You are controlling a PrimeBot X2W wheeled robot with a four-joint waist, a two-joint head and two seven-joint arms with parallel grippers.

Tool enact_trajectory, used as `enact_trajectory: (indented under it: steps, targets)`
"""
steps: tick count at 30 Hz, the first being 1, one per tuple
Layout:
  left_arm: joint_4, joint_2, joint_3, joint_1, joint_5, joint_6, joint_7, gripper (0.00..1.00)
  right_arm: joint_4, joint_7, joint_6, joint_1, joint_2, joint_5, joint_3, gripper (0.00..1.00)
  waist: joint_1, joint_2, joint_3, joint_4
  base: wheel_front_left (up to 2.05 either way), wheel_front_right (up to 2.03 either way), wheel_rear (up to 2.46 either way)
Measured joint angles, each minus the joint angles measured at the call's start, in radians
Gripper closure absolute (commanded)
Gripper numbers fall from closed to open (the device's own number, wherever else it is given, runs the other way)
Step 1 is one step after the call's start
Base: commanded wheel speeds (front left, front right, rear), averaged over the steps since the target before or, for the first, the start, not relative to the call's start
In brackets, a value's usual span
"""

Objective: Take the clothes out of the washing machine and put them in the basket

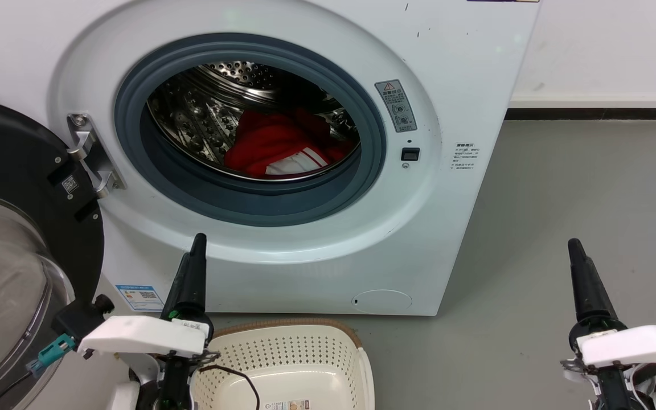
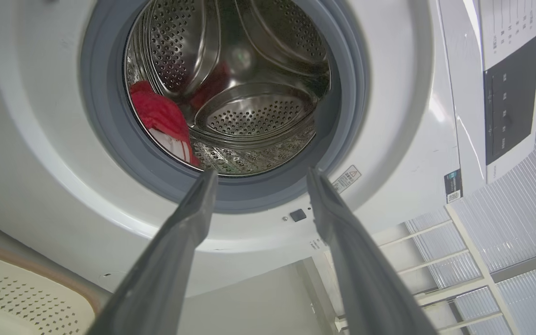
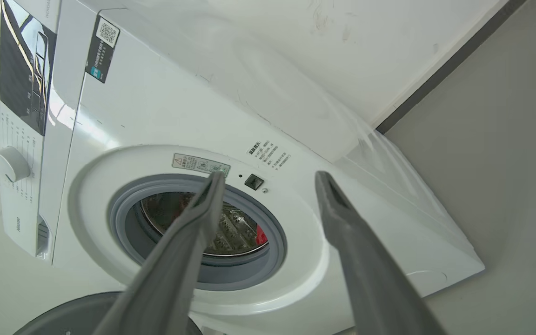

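Note:
The white washing machine (image 1: 447, 228) stands open, and its steel drum (image 1: 203, 114) holds the clothes: a plain red garment (image 1: 271, 139) with a red-and-white striped one (image 1: 296, 162) in front of it. The left wrist view shows the red garment (image 2: 156, 109) low at the drum's left. The cream basket (image 1: 305, 353) sits on the floor below the door opening, empty except for a label. My left gripper (image 1: 199, 239) points up beside the basket's left corner, open and empty (image 2: 262, 173). My right gripper (image 1: 574, 246) hovers over the floor at the right, open and empty (image 3: 271, 176).
The round black-framed glass door (image 1: 15, 171) is swung wide open at the left, close to my left arm. A dark cable (image 1: 237, 376) loops over the basket's left part. Grey floor (image 1: 561, 199) runs right of the machine to a white wall with dark skirting (image 1: 590, 113).

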Motion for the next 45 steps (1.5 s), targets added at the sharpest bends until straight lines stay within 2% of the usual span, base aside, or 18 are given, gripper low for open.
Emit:
enact_trajectory:
  steps: [22,45]
  targets:
    - [0.004,0.001,-0.087,-0.027,0.392,0.044,-0.069,0.00,-0.019,-0.072,0.000,0.019,0.000,-0.416,0.018,0.00,0.0000,0.0000,-0.002,-0.001,0.00,0.00,0.00]
    - [0.045,0.001,-0.139,-0.049,0.664,0.067,-0.131,0.00,0.007,-0.132,0.000,0.022,0.000,-0.715,0.025,0.00,0.0000,0.0000,-0.004,-0.001,0.00,0.00,0.00]
